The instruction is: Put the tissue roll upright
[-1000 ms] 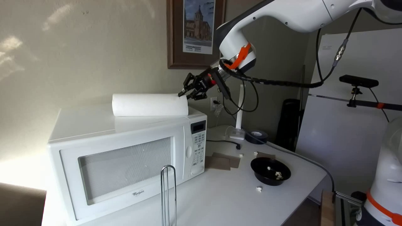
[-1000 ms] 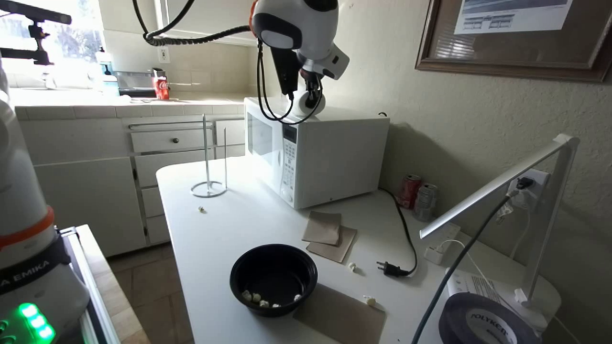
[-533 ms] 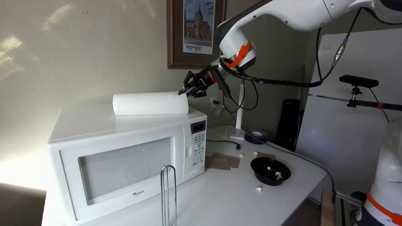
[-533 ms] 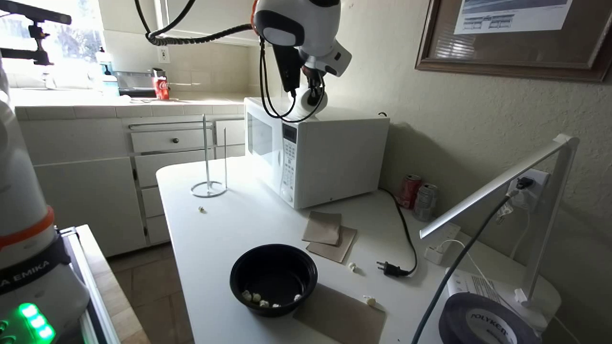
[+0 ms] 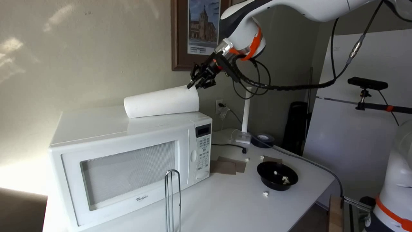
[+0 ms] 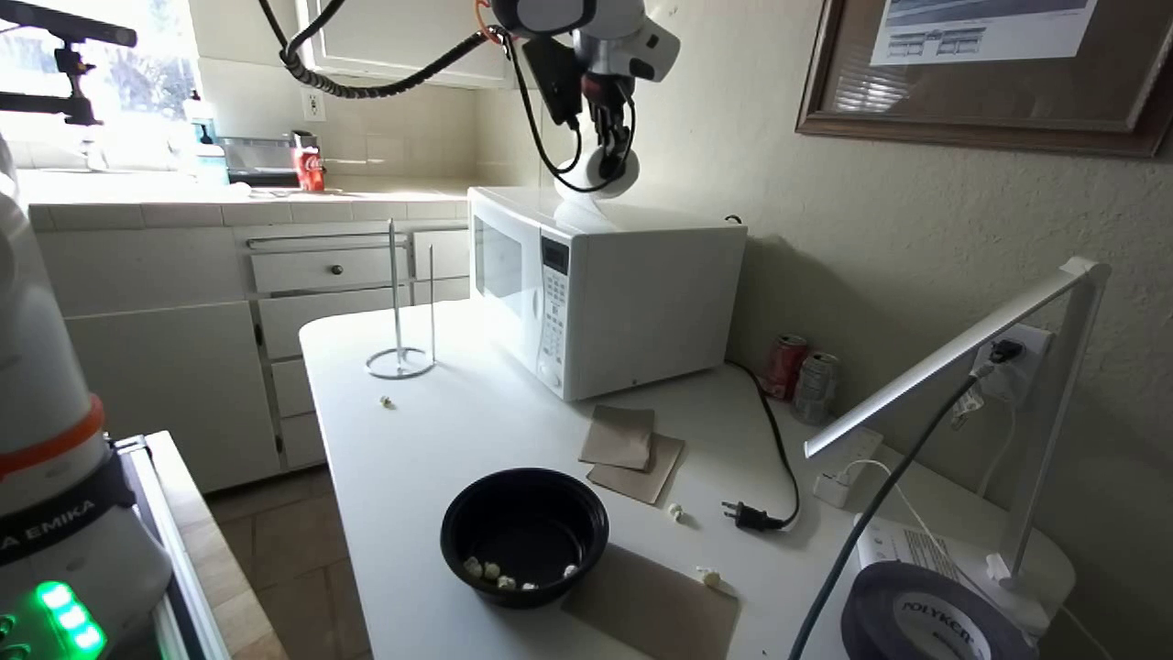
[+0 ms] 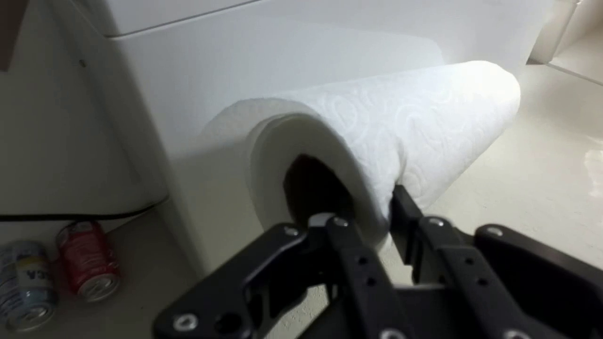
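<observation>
The white tissue roll [image 5: 160, 102] is tilted on top of the white microwave [image 5: 186, 193]. Its far-left end rests on the microwave top and its other end is raised a little. In the wrist view the roll [image 7: 438, 113] shows its open core. My gripper [image 5: 193, 87] is at the raised end. In the wrist view the gripper [image 7: 365, 212] has one finger in the core and the other against the outside, pinching the wall so the paper dents. The inner fingertip is hidden in the core. In an exterior view the arm and cables partly cover the roll [image 6: 627, 181].
A wire holder [image 6: 400, 357] stands on the table before the microwave. A black bowl [image 6: 524, 541] with popcorn, brown cards [image 6: 632, 449], a lamp [image 6: 1054, 440] and tape [image 6: 926, 614] are on the table. Cans [image 7: 87, 261] stand beside the microwave. A wall is behind.
My gripper has moved up and slightly to the right in an exterior view. The held end of the roll has risen with it, so the flat-lying roll is now tilted.
</observation>
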Controlling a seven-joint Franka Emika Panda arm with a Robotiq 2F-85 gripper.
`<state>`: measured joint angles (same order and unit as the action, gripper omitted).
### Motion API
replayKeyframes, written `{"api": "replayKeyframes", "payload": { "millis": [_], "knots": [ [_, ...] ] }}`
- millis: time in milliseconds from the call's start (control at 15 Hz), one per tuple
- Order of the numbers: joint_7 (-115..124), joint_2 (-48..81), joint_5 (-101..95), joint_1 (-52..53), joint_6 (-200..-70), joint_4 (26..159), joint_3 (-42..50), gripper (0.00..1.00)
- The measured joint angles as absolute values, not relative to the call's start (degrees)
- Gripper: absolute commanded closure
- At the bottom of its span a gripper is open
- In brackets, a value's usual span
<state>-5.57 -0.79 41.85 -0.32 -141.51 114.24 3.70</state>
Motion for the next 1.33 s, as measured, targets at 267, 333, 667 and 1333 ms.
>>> {"api": "replayKeyframes", "payload": {
  "millis": [267,333,667,1333],
  "knots": [
    [5.34,-2.68,26.36,-0.38,-136.87,110.99,3.53,0.94],
    [7.76,-2.98,22.54,-0.42,-134.74,109.77,3.49,0.94],
    [13.87,-3.42,9.47,-0.46,-121.42,101.68,2.77,0.76],
    [14.16,-2.81,6.29,-0.47,-116.48,97.51,2.15,0.94]
  ]
}}
